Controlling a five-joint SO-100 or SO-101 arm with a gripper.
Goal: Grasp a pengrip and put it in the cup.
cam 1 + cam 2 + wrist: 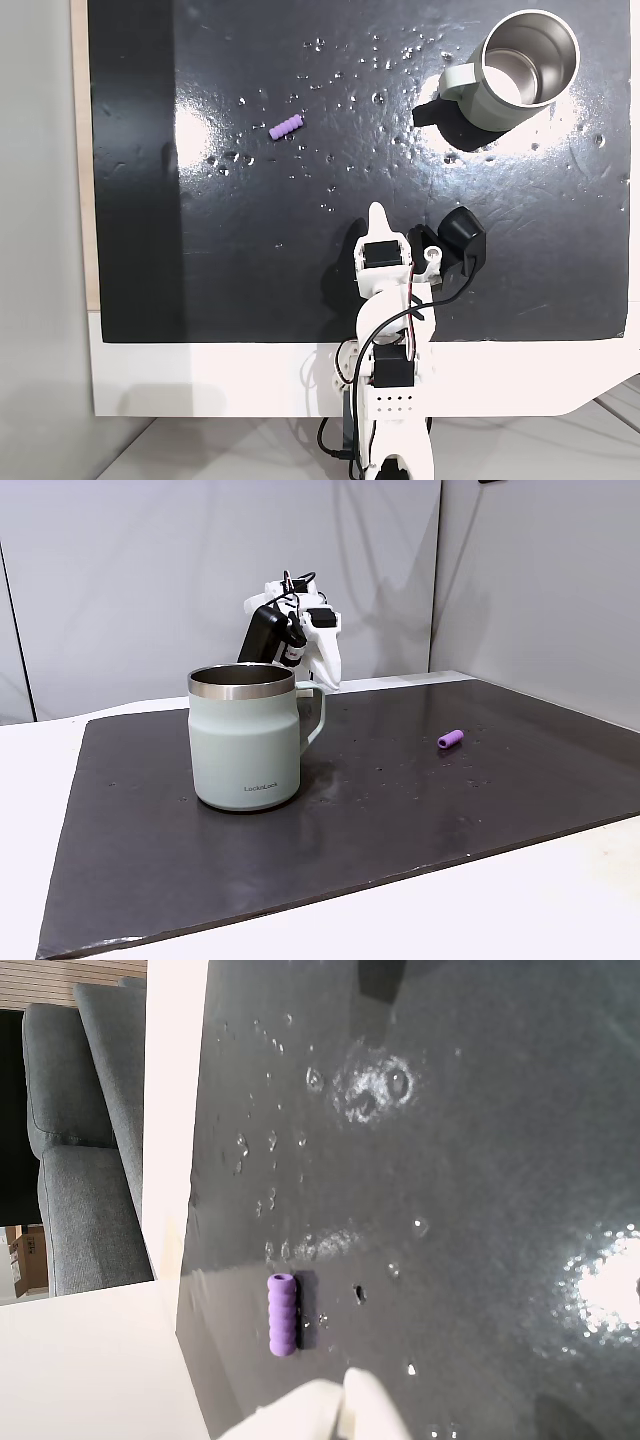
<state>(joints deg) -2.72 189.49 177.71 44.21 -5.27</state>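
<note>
From above, in a fixed view, a black mat [300, 280] covers a white table [200, 380]. The pengrip [286, 127], a small purple ribbed cylinder, lies on the mat toward the upper left, slightly tilted. The cup [515, 75], pale grey-green with a shiny steel inside, stands at the upper right, its handle pointing left. The white arm reaches up from the bottom edge; its gripper [377, 213] comes to a single pale tip, fingers pressed together and holding nothing, well apart from both things.

From the side, in a fixed view, the cup [245, 740] stands upright in front, the pengrip [450, 739] lies off to its right, and the arm [300, 630] sits folded behind the cup.

In the wrist view, the pengrip [282, 1314] lies on the mat near the white table edge, just beyond the gripper [340, 1400] tips at the bottom.
</note>
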